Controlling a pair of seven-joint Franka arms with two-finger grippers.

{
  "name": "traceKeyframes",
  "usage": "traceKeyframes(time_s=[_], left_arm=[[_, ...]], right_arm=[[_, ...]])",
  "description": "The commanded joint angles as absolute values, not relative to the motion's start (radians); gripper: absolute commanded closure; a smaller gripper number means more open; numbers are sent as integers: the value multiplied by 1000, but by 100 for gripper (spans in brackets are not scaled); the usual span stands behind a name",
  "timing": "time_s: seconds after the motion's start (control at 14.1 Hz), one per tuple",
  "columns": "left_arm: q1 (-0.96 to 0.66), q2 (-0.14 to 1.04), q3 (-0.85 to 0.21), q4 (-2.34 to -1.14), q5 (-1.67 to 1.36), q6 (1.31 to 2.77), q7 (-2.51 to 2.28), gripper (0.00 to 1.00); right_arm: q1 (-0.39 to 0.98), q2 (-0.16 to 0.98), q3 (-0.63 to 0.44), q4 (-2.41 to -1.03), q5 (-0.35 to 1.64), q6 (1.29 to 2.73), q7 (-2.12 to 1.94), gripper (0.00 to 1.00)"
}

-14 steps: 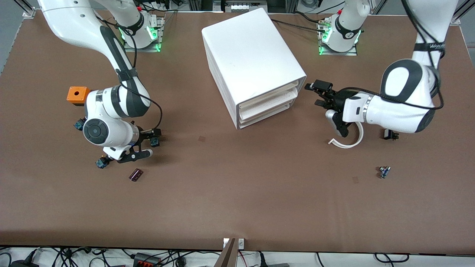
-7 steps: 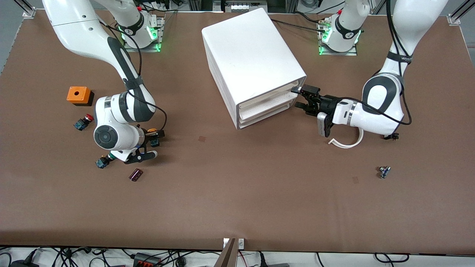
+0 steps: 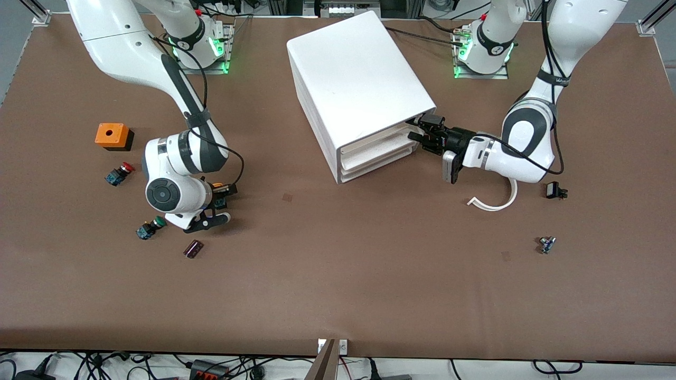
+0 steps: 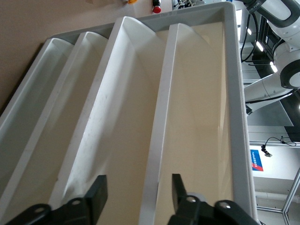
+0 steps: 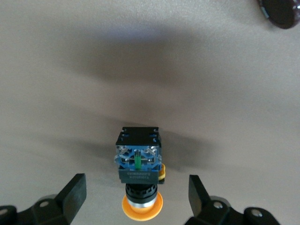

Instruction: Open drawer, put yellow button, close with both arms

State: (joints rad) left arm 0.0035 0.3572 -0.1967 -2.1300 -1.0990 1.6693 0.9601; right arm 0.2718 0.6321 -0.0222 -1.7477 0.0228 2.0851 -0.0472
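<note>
The white cabinet stands mid-table with its three drawers pushed in; the uppermost drawer shows a narrow front. My left gripper is at that drawer's front corner, at the left arm's end. In the left wrist view it is open, its fingers on either side of a white drawer rim. The yellow button lies on its side on the table. My right gripper is low around it. In the right wrist view the button lies between that gripper's open fingers, apart from both.
An orange box, a red-capped switch, a green-capped switch and a dark small part lie near the right arm. A white curved strip and two small parts lie near the left arm.
My left gripper has moved across to the cabinet and reached the top drawer's front corner. My right arm has shifted slightly toward the cabinet, uncovering the red and green switches.
</note>
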Motion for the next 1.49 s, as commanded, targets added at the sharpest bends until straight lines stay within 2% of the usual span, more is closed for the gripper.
traceKeyframes(time_s=[0.0, 0.14, 0.21, 0.57, 0.78, 0.85, 1.21, 1.28, 1.35, 1.42], left_arm=[[6, 330, -207, -2155, -1123, 1684, 991, 87], [8, 331, -206, -2132, -1118, 1698, 979, 96], [8, 342, -203, -2120, -1112, 1704, 974, 96], [14, 468, -184, -1944, -1077, 1706, 973, 96], [14, 526, -167, -1800, -973, 1703, 939, 96], [14, 540, -155, -1761, -942, 1700, 925, 95], [27, 581, -152, -1637, -841, 1700, 914, 86], [34, 587, -152, -1619, -822, 1700, 916, 76], [41, 591, -152, -1615, -819, 1700, 920, 14], [57, 583, -152, -1612, -816, 1698, 914, 0]], right_arm=[[282, 643, -28, -1747, 11, 2095, -46, 7], [279, 649, -28, -1747, 11, 2095, -44, 13], [281, 652, -28, -1747, 11, 2095, -43, 17], [279, 655, -28, -1749, 15, 2094, -41, 47], [281, 653, -28, -1746, 15, 2091, -43, 76], [279, 647, -28, -1743, 18, 2083, -43, 83], [288, 555, -26, -1682, 28, 2024, -51, 89], [293, 545, -26, -1637, 28, 2001, -51, 89], [296, 538, -25, -1593, 26, 1978, -58, 89], [304, 532, -20, -1550, 29, 1953, -57, 89]])
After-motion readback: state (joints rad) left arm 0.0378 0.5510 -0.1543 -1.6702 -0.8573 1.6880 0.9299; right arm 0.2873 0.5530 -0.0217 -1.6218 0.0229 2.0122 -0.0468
